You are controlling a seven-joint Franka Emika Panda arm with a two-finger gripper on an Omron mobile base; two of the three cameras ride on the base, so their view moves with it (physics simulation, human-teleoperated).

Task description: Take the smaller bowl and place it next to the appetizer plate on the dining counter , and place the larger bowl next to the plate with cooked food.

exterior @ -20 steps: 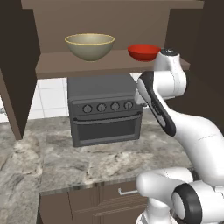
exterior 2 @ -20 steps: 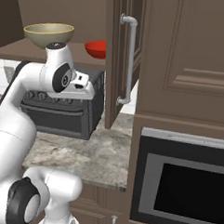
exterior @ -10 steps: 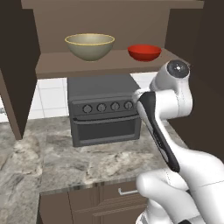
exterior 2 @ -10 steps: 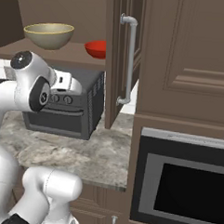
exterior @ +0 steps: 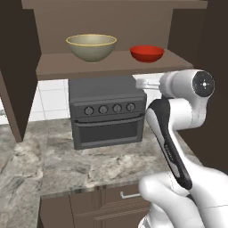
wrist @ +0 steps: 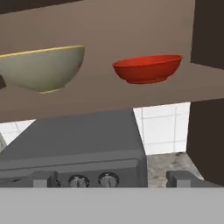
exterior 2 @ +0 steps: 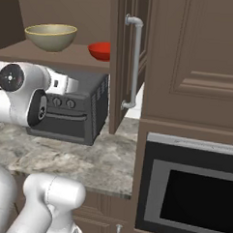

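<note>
Two fingers [wrist: 178, 178] wide apart, holding nothing

Smaller bowl [exterior: 147, 53] red, upright, shelf, R of larger bowl [exterior: 91, 46].

Open cabinet shelf [exterior: 107, 67]: bare board in front of both bowls. Larger bowl [exterior: 91, 46] left, smaller bowl [exterior: 147, 53] right, a clear gap between them. Headroom above the red one; cabinet top board close over the taller bowl. Right of the red bowl, cabinet side wall [wrist: 209, 30] near. Open cabinet door [exterior 2: 125, 61] juts out on the right. Toaster oven [exterior: 107, 113] sits directly under the shelf, blocking a low approach. Counter [exterior: 89, 164] in front of it bare.
</note>
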